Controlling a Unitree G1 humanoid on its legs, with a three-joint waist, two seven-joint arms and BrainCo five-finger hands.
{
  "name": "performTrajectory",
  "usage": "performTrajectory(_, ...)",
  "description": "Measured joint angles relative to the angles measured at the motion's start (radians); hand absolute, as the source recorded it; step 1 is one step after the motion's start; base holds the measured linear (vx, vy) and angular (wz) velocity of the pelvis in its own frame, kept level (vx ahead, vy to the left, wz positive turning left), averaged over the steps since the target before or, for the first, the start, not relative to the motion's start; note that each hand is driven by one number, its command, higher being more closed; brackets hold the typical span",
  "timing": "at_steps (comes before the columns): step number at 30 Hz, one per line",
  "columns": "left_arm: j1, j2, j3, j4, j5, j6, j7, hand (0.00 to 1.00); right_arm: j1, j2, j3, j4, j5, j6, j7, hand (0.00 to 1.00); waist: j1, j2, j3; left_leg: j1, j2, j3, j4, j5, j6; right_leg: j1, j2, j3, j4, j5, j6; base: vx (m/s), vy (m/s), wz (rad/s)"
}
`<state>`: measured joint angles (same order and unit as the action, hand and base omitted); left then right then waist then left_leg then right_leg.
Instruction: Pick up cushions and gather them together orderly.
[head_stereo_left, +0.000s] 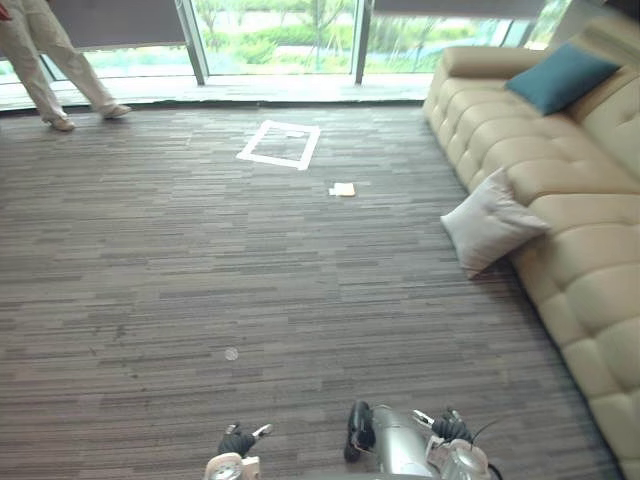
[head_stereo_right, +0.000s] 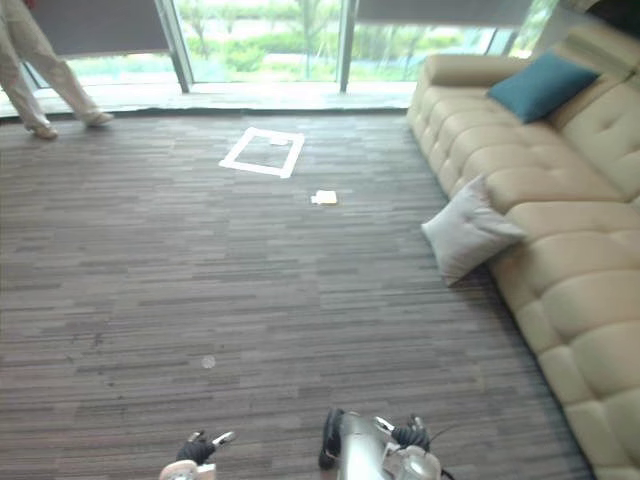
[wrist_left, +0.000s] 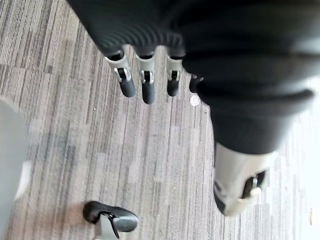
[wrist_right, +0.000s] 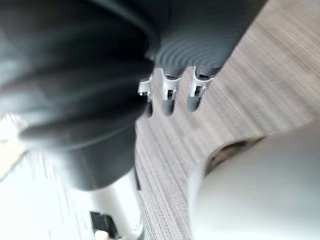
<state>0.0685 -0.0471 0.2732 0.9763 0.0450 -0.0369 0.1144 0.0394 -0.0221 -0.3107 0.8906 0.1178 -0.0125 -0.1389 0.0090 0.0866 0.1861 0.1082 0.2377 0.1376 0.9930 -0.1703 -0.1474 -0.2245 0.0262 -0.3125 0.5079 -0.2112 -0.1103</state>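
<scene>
Striped grey-brown carpet (head_stereo_left: 150, 280) is covering the whole floor in the left eye view, running up to tall windows (head_stereo_left: 280, 35) at the far end. The left hand (head_stereo_left: 237, 440) and the right hand (head_stereo_left: 450, 428) are hanging low at the near edge, neither touching anything. A beige sofa (head_stereo_left: 580, 290) is stretching along the room, off to the right of the right hand. A pale grey cushion (head_stereo_left: 490, 225) is standing on the carpet well ahead of the right hand, leaning against the sofa's front. A teal cushion (head_stereo_left: 560, 75) is lying on the sofa far beyond it, propped on the backrest. Far ahead of the left hand a square of white tape (head_stereo_left: 280, 144) is lying on the carpet, with a small pale scrap (head_stereo_left: 343, 189) just on its near side and a small round spot (head_stereo_left: 231, 353) nearer the hand. A person's legs (head_stereo_left: 28, 60) in light trousers are striding by the windows, far ahead and to the left.

From the right eye view the layout is reading the same, with bare carpet lying between the right hand and the pale grey cushion.

Along the left wrist view, the left hand's fingers (wrist_left: 148, 90) are hanging straight and released, thumb (wrist_left: 240, 190) apart, grasping nothing, the round spot just past them.

Along the right wrist view, the right hand's fingers are dangling loose over the carpet, likewise released and empty.
</scene>
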Motion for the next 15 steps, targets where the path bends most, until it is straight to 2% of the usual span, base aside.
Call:
performTrajectory(1, 0.001, 0.004, 0.018, -0.016, 0.001, 0.000, -0.005, 0.00, 0.000, 0.013, 0.001, 0.002, 0.006, 0.000, -0.001, 0.00, 0.003, -0.010, 0.010, -0.064, 0.035, 0.020, 0.115, -0.032, 0.014, 0.077, 0.025, 0.016, -0.043, -0.014, -0.008, 0.81, -0.137, -0.49)
performTrajectory(3, 0.002, 0.034, 0.020, -0.044, -0.004, -0.002, -0.005, 0.00, 0.000, 0.040, 0.008, 0.025, 0.021, 0.001, -0.001, 0.00, 0.010, -0.065, 0.020, -0.189, 0.047, 0.071, 0.140, -0.097, 0.056, 0.231, 0.026, 0.054, -0.144, -0.019, -0.003, 0.61, -0.111, -0.40)
performTrajectory(4, 0.003, 0.039, 0.020, -0.061, -0.009, -0.006, -0.004, 0.00, 0.001, 0.049, 0.018, 0.033, 0.023, 0.003, -0.002, 0.00, 0.024, -0.083, 0.015, -0.247, 0.045, 0.101, 0.082, -0.116, 0.078, 0.276, 0.022, 0.079, -0.192, -0.019, -0.002, 0.55, -0.055, -0.70)
performTrajectory(5, -0.002, 0.031, 0.021, -0.086, -0.010, -0.014, -0.004, 0.00, -0.002, 0.059, 0.019, 0.038, 0.030, 0.006, -0.003, 0.00, 0.045, -0.083, 0.016, -0.327, 0.037, 0.130, -0.043, -0.142, 0.101, 0.339, 0.020, 0.114, -0.240, -0.018, 0.000, 0.56, -0.013, -0.73)
performTrajectory(6, -0.002, 0.032, 0.022, -0.094, -0.010, -0.019, -0.004, 0.00, -0.003, 0.061, 0.023, 0.038, 0.033, 0.006, -0.004, 0.00, 0.052, -0.085, 0.019, -0.362, 0.028, 0.129, -0.104, -0.144, 0.105, 0.362, 0.019, 0.129, -0.261, -0.020, 0.004, 0.59, 0.089, -0.80)
performTrajectory(7, -0.001, 0.021, 0.022, -0.105, -0.014, -0.026, -0.005, 0.00, -0.012, 0.062, 0.040, 0.038, 0.037, 0.007, -0.007, 0.00, 0.060, -0.083, 0.019, -0.412, 0.003, 0.113, -0.219, -0.139, 0.107, 0.402, 0.006, 0.159, -0.290, -0.034, 0.028, 0.49, 0.132, -0.61)
performTrajectory(8, -0.003, 0.016, 0.023, -0.106, -0.019, -0.028, -0.004, 0.00, -0.014, 0.068, 0.040, 0.040, 0.037, 0.008, -0.009, 0.00, 0.064, -0.082, 0.020, -0.428, -0.027, 0.096, -0.320, -0.122, 0.102, 0.425, -0.010, 0.178, -0.300, -0.047, 0.049, 0.66, 0.267, -0.82)
performTrajectory(9, 0.001, 0.013, 0.024, -0.105, -0.027, -0.029, -0.001, 0.00, -0.016, 0.072, 0.042, 0.048, 0.037, 0.008, -0.012, 0.00, 0.065, -0.079, 0.016, -0.439, -0.067, 0.060, -0.487, -0.067, 0.078, 0.446, -0.028, 0.217, -0.304, -0.079, 0.076, 0.52, 0.263, -0.89)
performTrajectory(10, 0.006, 0.011, 0.024, -0.105, -0.033, -0.034, 0.002, 0.00, -0.017, 0.070, 0.051, 0.058, 0.036, 0.008, -0.015, 0.00, 0.067, -0.071, 0.014, -0.442, -0.082, 0.034, -0.582, -0.021, 0.066, 0.465, -0.033, 0.249, -0.301, -0.114, 0.094, 0.63, 0.378, -1.17)
performTrajectory(11, 0.005, 0.014, 0.024, -0.101, -0.042, -0.038, 0.005, 0.00, -0.022, 0.071, 0.071, 0.069, 0.036, 0.012, -0.018, 0.00, 0.080, -0.078, 0.005, -0.433, -0.085, 0.028, -0.551, 0.067, 0.075, 0.487, -0.050, 0.295, -0.295, -0.148, 0.108, 0.58, 0.370, -1.15)
performTrajectory(12, 0.006, 0.025, 0.024, -0.102, -0.042, -0.038, 0.008, 0.00, -0.014, 0.089, 0.082, 0.070, 0.036, 0.011, -0.020, 0.00, 0.082, -0.103, -0.017, -0.432, -0.099, 0.044, -0.515, 0.063, 0.091, 0.482, -0.074, 0.331, -0.271, -0.150, 0.101, 0.60, 0.379, -1.00)
performTrajectory(13, 0.003, 0.035, 0.023, -0.097, -0.040, -0.035, 0.010, 0.00, -0.003, 0.092, 0.106, 0.074, 0.036, 0.016, -0.016, 0.00, 0.083, -0.125, -0.030, -0.430, -0.108, 0.065, -0.496, 0.033, 0.114, 0.458, -0.094, 0.344, -0.220, -0.142, 0.112, 0.61, 0.363, -0.80)
performTrajectory(14, 0.000, 0.050, 0.024, -0.092, -0.039, -0.035, 0.011, 0.00, 0.002, 0.094, 0.115, 0.072, 0.036, 0.016, -0.018, 0.00, 0.089, -0.149, -0.031, -0.405, -0.114, 0.106, -0.490, -0.003, 0.127, 0.401, -0.121, 0.363, -0.083, -0.131, 0.130, 0.56, 0.345, -0.77)
performTrajectory(15, -0.009, 0.057, 0.024, -0.081, -0.038, -0.034, 0.015, 0.00, 0.004, 0.094, 0.115, 0.069, 0.035, 0.017, -0.018, 0.00, 0.091, -0.162, -0.023, -0.360, -0.122, 0.140, -0.489, -0.036, 0.140, 0.314, -0.143, 0.375, 0.120, -0.079, 0.174, 0.64, 0.385, -0.74)
